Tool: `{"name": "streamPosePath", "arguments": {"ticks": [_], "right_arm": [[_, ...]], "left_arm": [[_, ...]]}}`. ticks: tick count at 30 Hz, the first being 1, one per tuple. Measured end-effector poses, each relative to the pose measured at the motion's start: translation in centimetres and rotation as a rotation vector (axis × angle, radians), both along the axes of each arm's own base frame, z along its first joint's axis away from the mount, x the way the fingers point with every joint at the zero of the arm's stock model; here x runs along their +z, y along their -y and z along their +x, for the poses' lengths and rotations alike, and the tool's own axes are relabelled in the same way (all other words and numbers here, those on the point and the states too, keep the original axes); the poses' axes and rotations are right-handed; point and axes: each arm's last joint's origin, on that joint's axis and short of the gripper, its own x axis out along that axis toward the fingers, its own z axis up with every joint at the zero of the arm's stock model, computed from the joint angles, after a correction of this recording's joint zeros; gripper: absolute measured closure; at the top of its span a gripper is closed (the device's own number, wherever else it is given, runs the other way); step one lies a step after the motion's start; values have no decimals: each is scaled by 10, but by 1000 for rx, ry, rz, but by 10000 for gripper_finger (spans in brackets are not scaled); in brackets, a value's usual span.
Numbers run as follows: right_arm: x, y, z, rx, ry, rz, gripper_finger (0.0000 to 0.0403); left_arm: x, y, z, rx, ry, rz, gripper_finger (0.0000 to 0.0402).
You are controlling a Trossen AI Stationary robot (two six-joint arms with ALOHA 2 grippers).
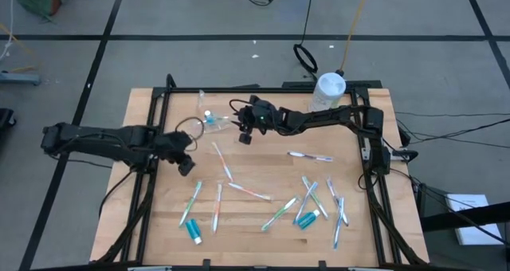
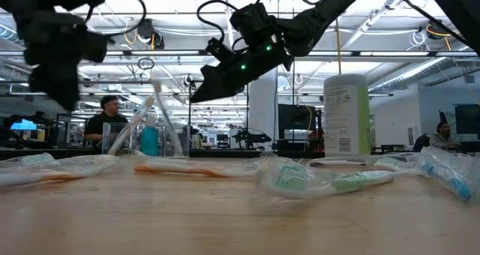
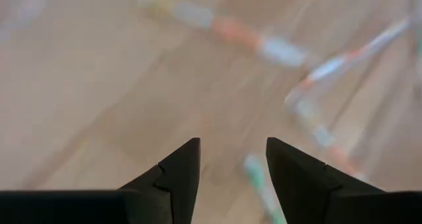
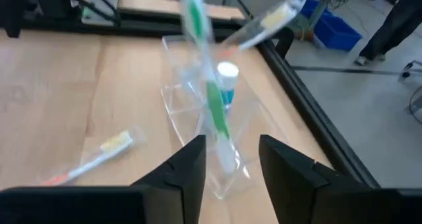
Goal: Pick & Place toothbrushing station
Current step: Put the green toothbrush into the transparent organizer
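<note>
The toothbrushing station, a clear cup [image 4: 198,112], stands at the table's far left [image 1: 209,119]. In it a green toothbrush [image 4: 214,105] and a second brush [image 4: 270,16] lean against the rim, beside a blue toothpaste tube [image 4: 227,85]. My right gripper [image 4: 232,161] is open, raised just right of the cup [image 1: 242,132], apart from the brushes in the low view [image 2: 196,94]. My left gripper [image 3: 232,161] is open above bare wood and wrapped brushes at the table's left [image 1: 187,164].
Several wrapped toothbrushes [image 1: 249,192] and blue toothpaste tubes [image 1: 194,231] lie scattered over the table's middle and near part. A white canister with a green label [image 1: 329,88] stands at the far right. A black frame rail [image 1: 239,90] edges the table.
</note>
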Motion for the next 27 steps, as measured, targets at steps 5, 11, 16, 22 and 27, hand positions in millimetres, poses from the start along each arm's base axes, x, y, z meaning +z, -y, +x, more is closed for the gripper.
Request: {"name": "streamPosePath", "arguments": {"ticks": [5,11,16,22,27], "right_arm": [[-3,-2,-1,3,-32,8,265],[-3,-3,-1,5,-35,8,261],[-4,-3,-1,5,-36,9,261],[-3,-3,-1,5,-32,8,261],[-3,-3,-1,1,-28,16,261]], "left_arm": [[-17,16,12,-49,-149,-33,225],[-36,41,28,-56,-269,-178,225],[-48,58,38,-101,-280,-185,225],[-64,67,44,-28,-339,-154,225],[-71,73,46,7,-372,-152,240]]}}
